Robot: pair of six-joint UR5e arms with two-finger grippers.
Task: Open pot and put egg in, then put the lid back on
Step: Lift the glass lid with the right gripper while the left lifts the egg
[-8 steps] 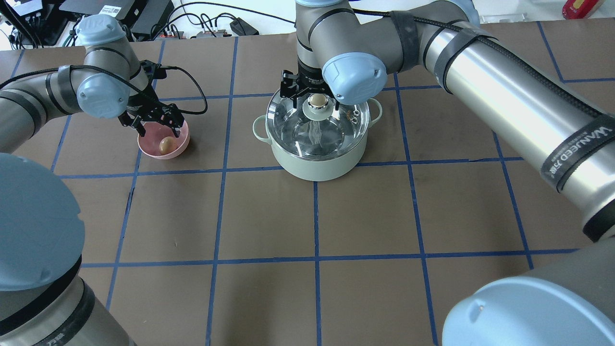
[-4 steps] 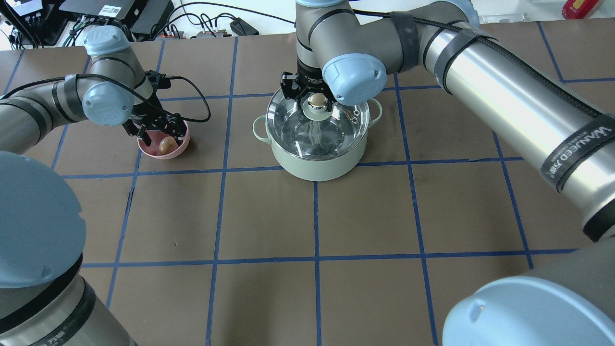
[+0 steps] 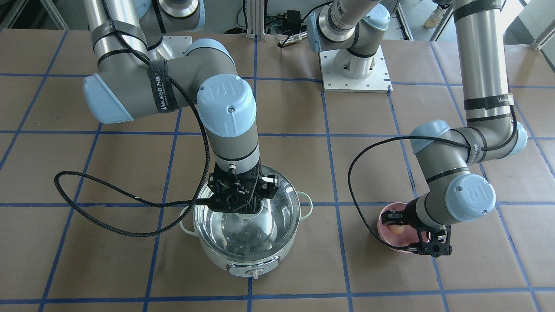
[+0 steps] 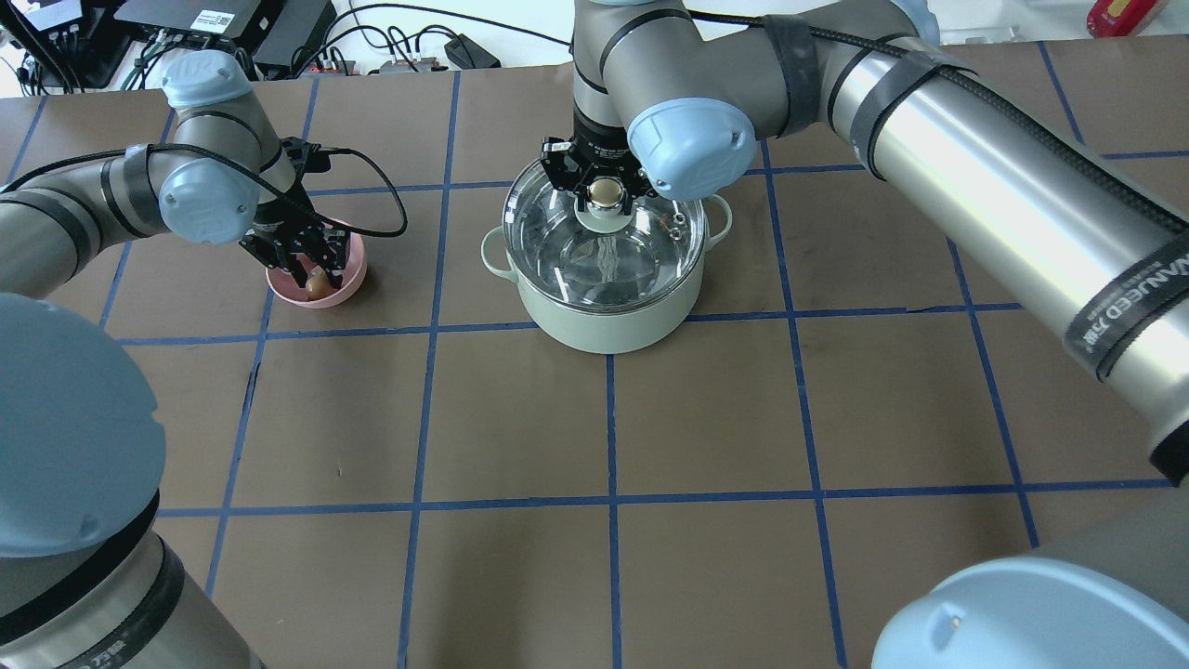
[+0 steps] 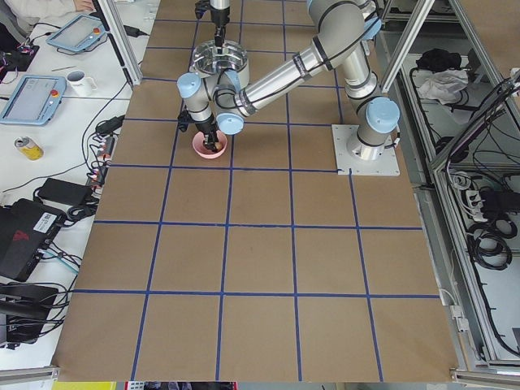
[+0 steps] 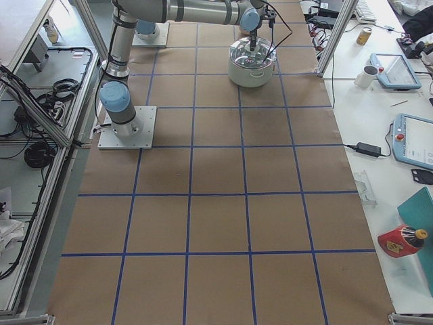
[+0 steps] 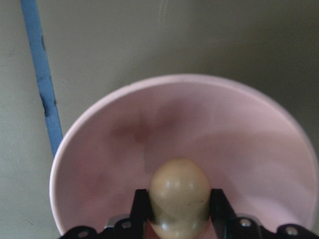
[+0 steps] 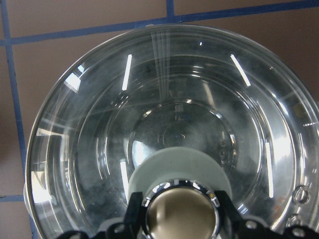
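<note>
The mint-green pot (image 4: 604,325) stands at mid-table with the glass lid (image 4: 557,232) over it. My right gripper (image 4: 605,192) is shut on the lid's gold-beige knob (image 8: 180,214); I cannot tell whether the lid rests on the rim or hangs just above it. The tan egg (image 7: 179,191) lies in a small pink bowl (image 4: 350,279) to the left of the pot. My left gripper (image 4: 313,276) reaches down into the bowl, and its fingers (image 7: 142,204) press on both sides of the egg.
A black cable (image 3: 108,195) loops in the air from my right arm. The arm base plate (image 3: 355,73) is behind the work area. Cables and boxes (image 4: 232,28) line the far edge. Blue tape marks a grid on the brown table.
My left gripper came down into the pink bowl and shut on the egg. My right gripper shut on the lid knob; the lid and pot shifted slightly left.
</note>
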